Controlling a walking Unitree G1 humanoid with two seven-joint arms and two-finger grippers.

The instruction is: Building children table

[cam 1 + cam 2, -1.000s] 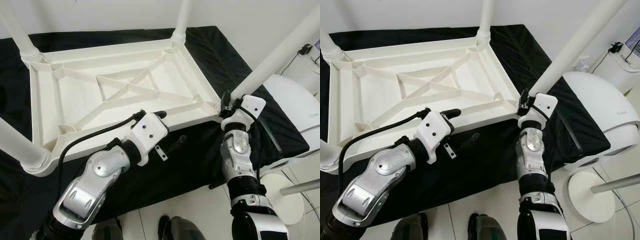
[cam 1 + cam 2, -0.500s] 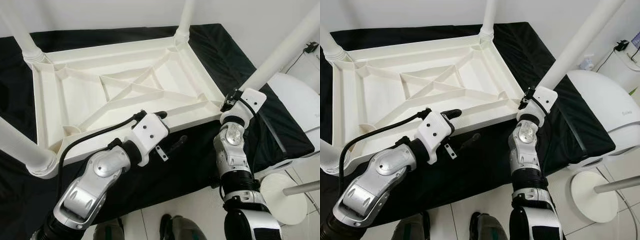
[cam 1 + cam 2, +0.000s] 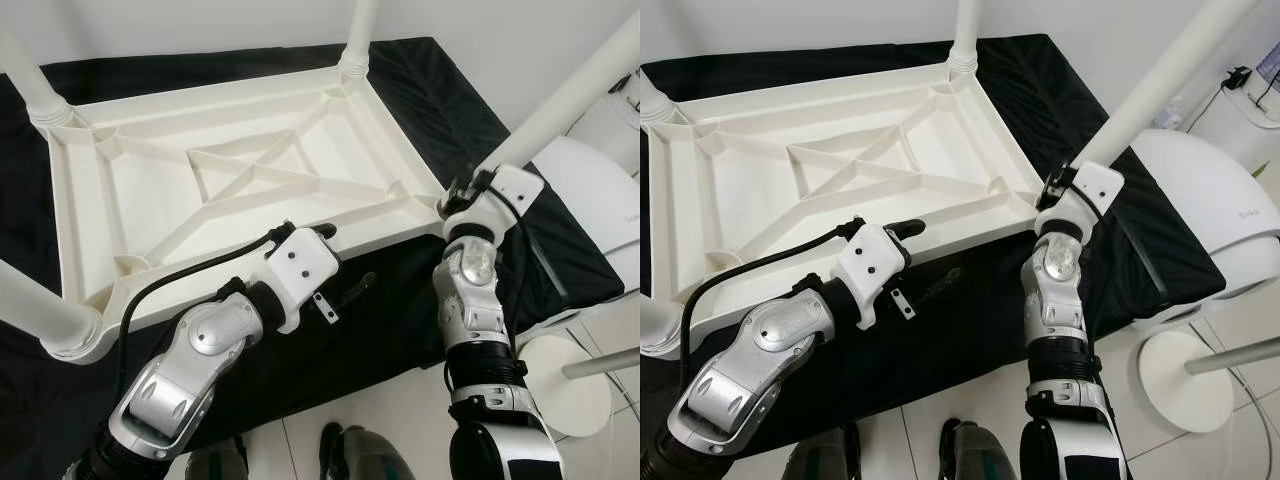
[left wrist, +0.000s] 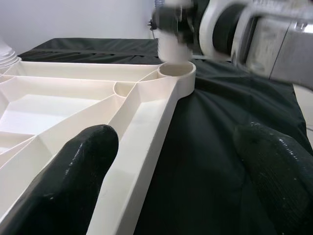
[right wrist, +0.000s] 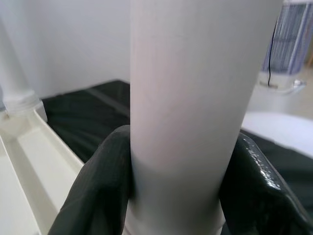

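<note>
A white plastic children's table (image 3: 90, 215) lies upside down on a black cloth (image 3: 440, 90), with white legs standing at three corners. My right gripper (image 3: 462, 196) is shut on a fourth white leg (image 3: 560, 100), low down where it meets the near right corner socket (image 4: 177, 71). In the right wrist view its black fingers (image 5: 98, 188) press both sides of the leg (image 5: 195, 88). My left gripper (image 3: 340, 260) is open and straddles the table's near rim (image 4: 146, 122), one finger (image 4: 73, 181) over the rim, the other over the cloth.
A white rounded appliance (image 3: 600, 190) stands close at the right, beside the cloth's edge. White floor tiles and my feet (image 3: 365, 462) lie below. A pale wall runs behind the table.
The whole view has shifted slightly. My right gripper stays shut on the leg at the corner, its wrist a little higher and turned. My left gripper holds its place over the rim.
</note>
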